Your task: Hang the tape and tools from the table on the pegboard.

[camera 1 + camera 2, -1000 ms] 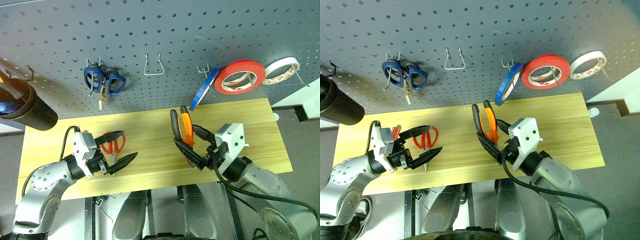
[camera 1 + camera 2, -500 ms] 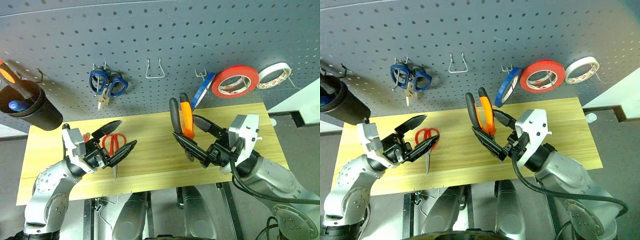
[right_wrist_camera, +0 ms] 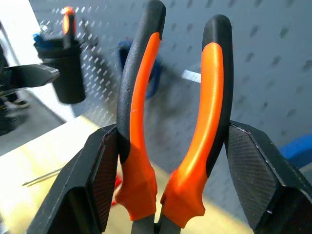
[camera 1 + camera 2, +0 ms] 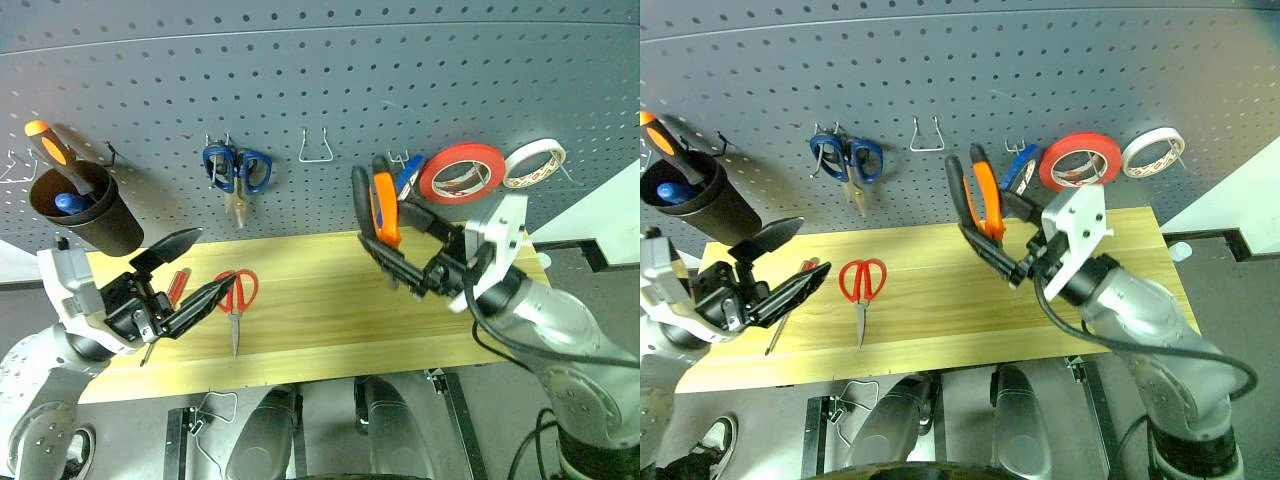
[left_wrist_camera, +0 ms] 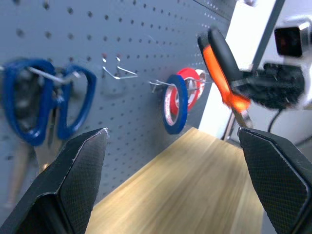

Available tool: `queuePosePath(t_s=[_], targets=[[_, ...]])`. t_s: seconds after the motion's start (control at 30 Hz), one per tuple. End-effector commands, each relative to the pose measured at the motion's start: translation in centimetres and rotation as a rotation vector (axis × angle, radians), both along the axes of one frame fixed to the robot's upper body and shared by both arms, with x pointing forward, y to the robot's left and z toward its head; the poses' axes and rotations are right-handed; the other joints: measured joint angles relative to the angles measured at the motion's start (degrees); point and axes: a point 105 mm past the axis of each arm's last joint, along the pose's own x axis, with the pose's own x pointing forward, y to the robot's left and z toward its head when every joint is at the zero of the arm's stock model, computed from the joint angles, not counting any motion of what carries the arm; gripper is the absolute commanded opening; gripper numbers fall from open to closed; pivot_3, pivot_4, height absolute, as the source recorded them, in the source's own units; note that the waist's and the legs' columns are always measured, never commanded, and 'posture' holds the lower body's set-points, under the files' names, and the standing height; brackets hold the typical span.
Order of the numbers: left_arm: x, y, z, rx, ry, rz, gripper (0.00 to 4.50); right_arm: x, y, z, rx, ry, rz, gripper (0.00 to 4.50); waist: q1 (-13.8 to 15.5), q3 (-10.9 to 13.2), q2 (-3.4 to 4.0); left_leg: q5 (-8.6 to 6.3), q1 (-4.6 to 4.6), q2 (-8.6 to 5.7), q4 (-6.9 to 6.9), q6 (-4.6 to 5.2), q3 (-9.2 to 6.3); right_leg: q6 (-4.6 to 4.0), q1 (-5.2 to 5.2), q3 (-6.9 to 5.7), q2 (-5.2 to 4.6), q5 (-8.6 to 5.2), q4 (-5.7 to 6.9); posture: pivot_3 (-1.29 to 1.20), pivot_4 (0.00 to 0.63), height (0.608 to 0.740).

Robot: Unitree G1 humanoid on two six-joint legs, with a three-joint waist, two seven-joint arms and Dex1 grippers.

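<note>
Your right hand (image 4: 412,262) clamps the pliers (image 4: 378,205) by the pegboard (image 4: 320,90); your left hand (image 4: 180,272) gapes empty. Miss the hook (image 4: 317,146) and they drop onto the worktop (image 4: 320,300).

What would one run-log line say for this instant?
right tool: shut on pliers, raised before pegboard | left tool: open, holding nothing | red scissors, red screwdriver: on table | blue tape: hung
</note>
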Motion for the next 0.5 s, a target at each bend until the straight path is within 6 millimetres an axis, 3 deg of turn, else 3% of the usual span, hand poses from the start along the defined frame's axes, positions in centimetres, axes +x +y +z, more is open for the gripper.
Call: queuePosePath(t_s=[0.03, 0.37, 0.5], targets=[[-0.3, 0.5, 0.9, 0.006, -0.038, 0.012, 4.46, 0.1, 0.0, 2.7, 0.052, -0.127, -0.031, 2.93, 0.0, -0.2, -0.04, 0.00, 0.00, 0.01, 0.00, 0.00, 0.00, 0.00, 0.00, 0.00, 0.01, 0.00, 0.00, 0.10, 0.227, 0.727], [0.2, 1.1, -0.3, -0.025, -0.015, 0.038, 4.46, 1.0, 2.1, 7.7, 0.166, -0.295, -0.080, 2.93, -0.1, -0.3, -0.08, 0.00, 0.00, 0.05, -0.01, 0.00, 0.04, -0.01, -0.05, 0.00, 0.04, 0.01, -0.01, 0.09, 0.229, 0.727], [0.4, 1.1, -0.8, -0.029, 0.000, 0.037, 4.46, 0.6, 3.7, 9.7, 0.218, -0.362, -0.079, 2.93, -0.1, -0.3, -0.07, 0.01, -0.01, 0.05, 0.00, 0.00, 0.06, -0.04, -0.06, 0.00, 0.04, 0.02, 0.00, 0.09, 0.232, 0.727]])
